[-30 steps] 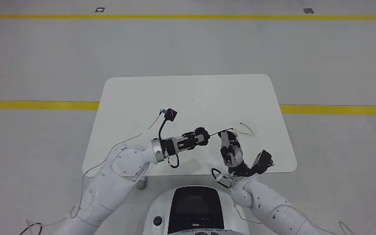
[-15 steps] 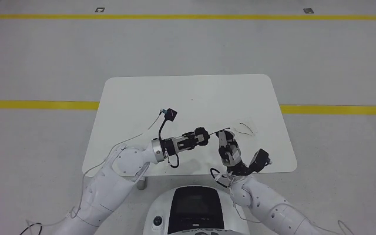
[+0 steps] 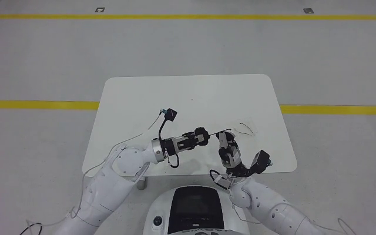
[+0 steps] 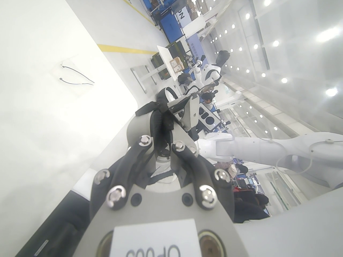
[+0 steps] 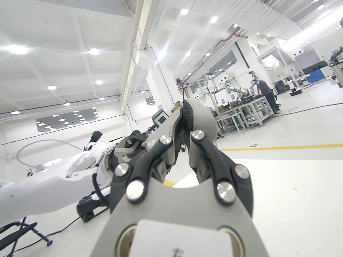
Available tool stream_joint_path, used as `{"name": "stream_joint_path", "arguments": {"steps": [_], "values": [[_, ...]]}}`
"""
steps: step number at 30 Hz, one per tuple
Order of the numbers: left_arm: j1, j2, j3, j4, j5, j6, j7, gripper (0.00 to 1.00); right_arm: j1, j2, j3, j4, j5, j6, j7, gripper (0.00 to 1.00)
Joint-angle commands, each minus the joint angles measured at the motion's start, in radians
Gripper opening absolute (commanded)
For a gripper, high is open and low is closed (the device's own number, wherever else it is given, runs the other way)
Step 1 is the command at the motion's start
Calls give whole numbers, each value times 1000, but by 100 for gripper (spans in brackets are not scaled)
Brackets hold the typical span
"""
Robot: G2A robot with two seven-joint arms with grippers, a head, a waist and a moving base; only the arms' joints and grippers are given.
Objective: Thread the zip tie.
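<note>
1. Floor (image 3: 188, 47): pale grey. Two yellow lines (image 3: 47, 104) cross the top view, one along the top edge and one at mid-height, passing behind the table.
2. Table (image 3: 147, 100): white with rounded corners, centre of the top view. Both claws sit over its lower right part, near the lower edge. Most of its surface lies above and left of them.
3. Left claw (image 3: 204, 134): its arm enters from the lower left, crossing the table's lower edge, tip pointing right. The fingers are pinched together on one end of the zip tie (image 5: 183, 99).
4. Right claw (image 3: 222, 136): its arm enters from the lower right, tip pointing up-frame, just right of the left claw. I cannot tell whether the tips touch. The fingers are pressed narrow on the tie, and a thin dark strip sticks out past the fingertips in the right wrist view.
5. The zip tie is thin and dark, held off the table between the two claw tips, lower centre-right of the top view.
6. Spare zip ties (image 3: 244, 127): two, flat on the table just right of the right claw, between it and the table's right edge.
7. White label (image 4: 152, 238) on the left claw's base: the print is cut off by the frame's bottom edge and not legible in full.
8. Small square floor marker (image 3: 100, 10) at the upper left, with a second one at the upper right.
</note>
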Motion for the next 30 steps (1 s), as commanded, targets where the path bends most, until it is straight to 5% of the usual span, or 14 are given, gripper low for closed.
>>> {"name": "stream_joint_path", "arguments": {"steps": [1, 30], "values": [[0, 0, 0, 0, 0, 0, 0, 0, 4, 3, -7, -2, 5, 0, -5, 0], [0, 0, 0, 0, 0, 0, 0, 0, 64, 46, -125, -2, 51, 0, -67, 0]]}}
